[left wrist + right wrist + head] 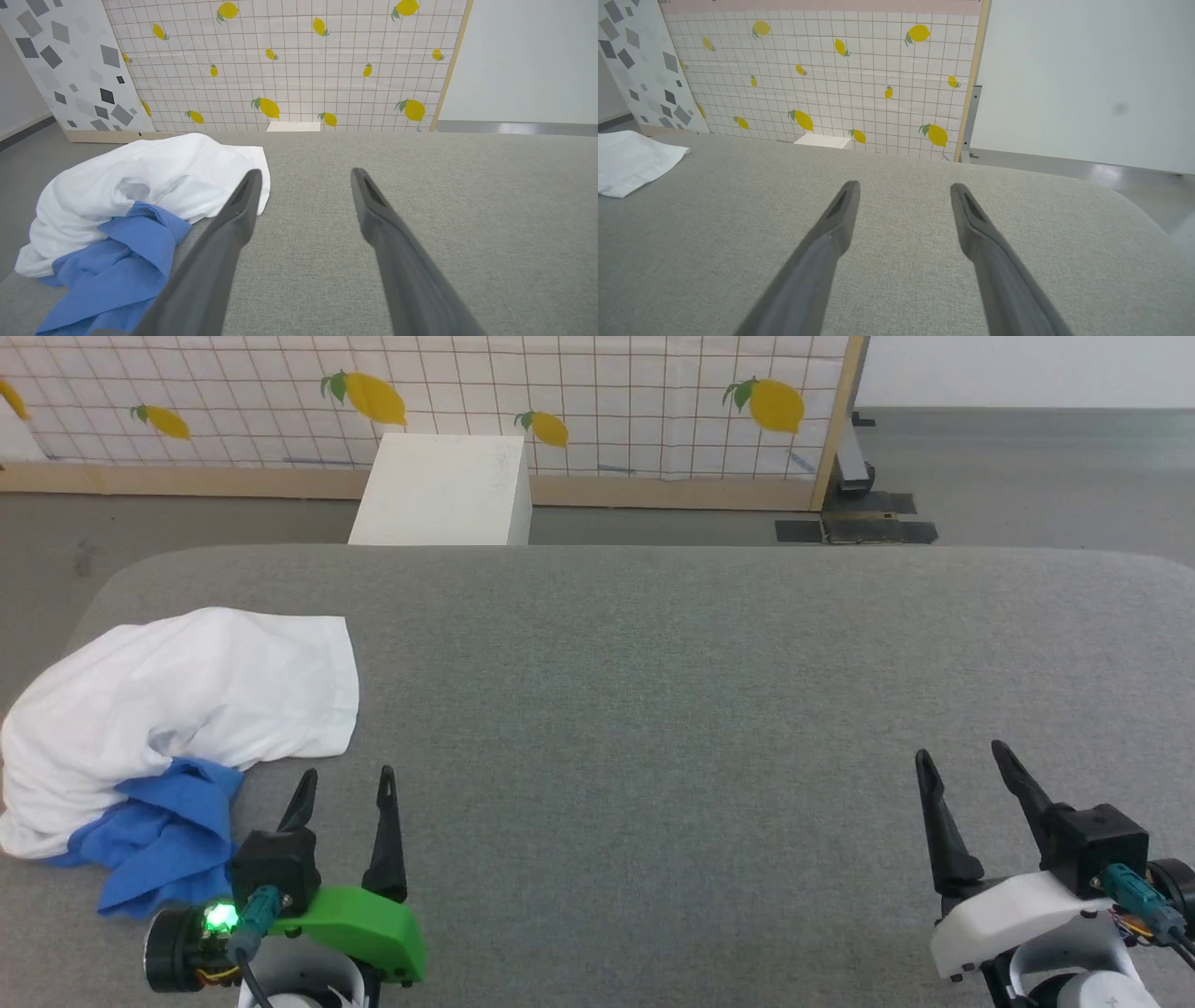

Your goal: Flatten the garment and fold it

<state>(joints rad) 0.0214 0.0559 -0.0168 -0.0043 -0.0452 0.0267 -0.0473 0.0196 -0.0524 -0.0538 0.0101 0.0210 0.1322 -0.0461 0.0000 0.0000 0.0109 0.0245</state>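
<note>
Garment (187,700) is not flat yet, so all the smoothing and folding is left. Close by, the left gripper (347,773) and right gripper (961,749) hold nothing, jaws wide apart. Just past the left one, it lies bunched up on the table (653,663).

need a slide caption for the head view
Crumpled garment on the left of the table, left gripper near it, right gripper far off, both open and empty.
</note>
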